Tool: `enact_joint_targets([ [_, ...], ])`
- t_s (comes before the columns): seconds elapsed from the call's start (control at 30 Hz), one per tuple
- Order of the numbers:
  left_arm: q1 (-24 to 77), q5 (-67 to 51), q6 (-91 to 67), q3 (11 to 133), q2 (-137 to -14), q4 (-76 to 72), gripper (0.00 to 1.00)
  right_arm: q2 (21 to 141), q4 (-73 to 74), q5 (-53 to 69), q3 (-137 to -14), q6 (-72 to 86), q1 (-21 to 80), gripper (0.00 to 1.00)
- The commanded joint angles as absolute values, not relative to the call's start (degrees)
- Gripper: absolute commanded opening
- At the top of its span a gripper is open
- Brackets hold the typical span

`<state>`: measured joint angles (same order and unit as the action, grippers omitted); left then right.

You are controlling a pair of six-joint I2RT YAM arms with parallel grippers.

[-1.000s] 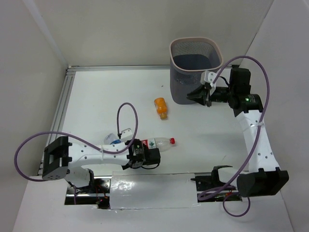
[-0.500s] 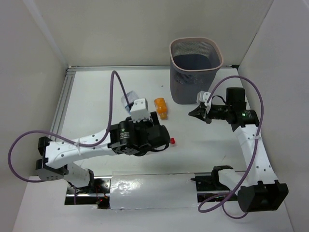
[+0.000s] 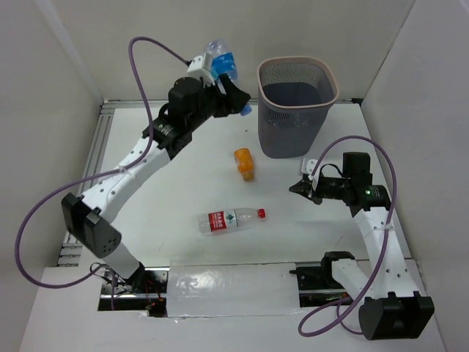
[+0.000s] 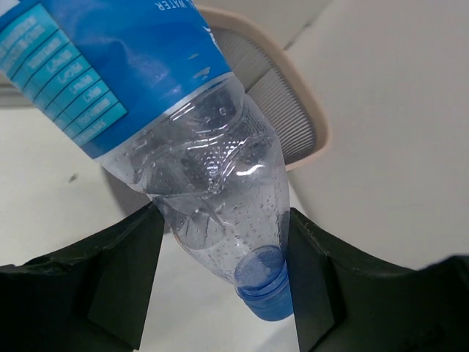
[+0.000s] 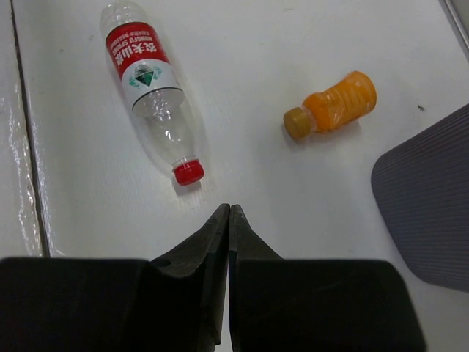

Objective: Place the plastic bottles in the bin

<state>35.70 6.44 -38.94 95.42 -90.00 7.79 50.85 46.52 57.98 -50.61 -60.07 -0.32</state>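
Since the blue-labelled bottle (image 4: pixel 212 183) looks empty, thin-walled and light, we judge it crushable, so our left gripper (image 4: pixel 220 271) pinches its stiffer shoulder near the cap, high beside the bin (image 3: pixel 289 128). Our right gripper (image 5: pixel 229 220), pressed together and empty, hovers near the red-labelled bottle (image 5: pixel 150 95).

The work surface is a white table (image 3: pixel 161 191), matte over most of its area. A glossy, reflective sheet (image 3: pixel 234 290) covers a strip along the near edge. An aluminium rail (image 3: pixel 92 158) runs along the left edge of the table. A second rail (image 3: pixel 176 102) runs along the far edge. Plain white panels enclose the area: a back wall (image 3: pixel 146 44), a left wall (image 3: pixel 37 147) and a right wall (image 3: pixel 429 95).
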Motion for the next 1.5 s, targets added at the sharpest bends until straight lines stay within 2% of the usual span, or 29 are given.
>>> enact_joint_targets([
  [0.0, 32.88, -16.85, -38.05, 101.5, -95.35, -6.31, 0.0, 49.22, 46.93, 58.36, -48.61, -61.08, -0.62, 0.08],
  [0.2, 31.82, -30.22, -45.78, 114.59, -109.21, -14.84, 0.0, 48.69, 46.93, 58.36, -46.68, -61.08, -1.14, 0.08],
  [0.33, 32.43, -30.15, -47.99, 124.52, -117.74, -15.64, 0.0, 48.17, 46.41, 58.89, -46.14, -60.56, -1.66, 0.08],
  [0.47, 33.49, -21.91, -45.45, 131.12, -122.68, -11.71, 0.0, 47.46, 47.63, 58.89, -45.62, -60.56, -1.67, 0.11],
  [0.6, 35.86, -3.91, -39.21, 132.36, -124.35, -7.65, 0.0, 45.88, 48.78, 58.89, -45.0, -60.56, -1.67, 0.12],
  [0.73, 37.0, 3.32, -37.18, 137.7, -127.86, -3.96, 0.04, 44.74, 49.92, 58.89, -43.95, -60.56, -2.2, 0.13],
  [0.87, 37.0, 5.17, -37.18, 140.8, -130.42, -3.43, 0.08, 43.6, 49.92, 59.41, -42.72, -60.56, -2.2, 0.14],
  [1.0, 37.53, 6.59, -34.81, 141.33, -131.13, -1.76, 0.17, 43.59, 49.31, 59.41, -42.71, -59.42, -2.2, 0.17],
  [1.07, 37.53, 7.29, -34.1, 140.55, -131.75, -0.53, 0.28, 44.2, 48.69, 59.41, -42.71, -59.41, -2.2, 0.21],
  [1.1, 37.53, 7.29, -33.23, 140.02, -131.75, -0.53, 0.36, 44.21, 48.69, 59.41, -42.71, -59.41, -2.2, 0.29],
  [1.23, 38.67, 5.98, -30.86, 141.4, -132.97, 0.53, 0.52, 44.82, 48.16, 59.41, -42.71, -59.41, -2.2, 0.52],
  [1.37, 39.2, 4.75, -30.15, 142.47, -133.59, 1.32, 0.64, 45.35, 47.64, 59.41, -42.71, -59.41, -2.2, 0.55],
  [1.4, 39.2, 4.75, -29.45, 142.47, -133.59, 1.84, 0.72, 45.35, 47.64, 59.41, -42.71, -59.41, -2.2, 0.57],
  [1.47, 39.81, 4.14, -28.92, 141.95, -133.59, 1.85, 0.8, 45.88, 47.64, 59.41, -42.71, -59.41, -2.2, 0.59],
])
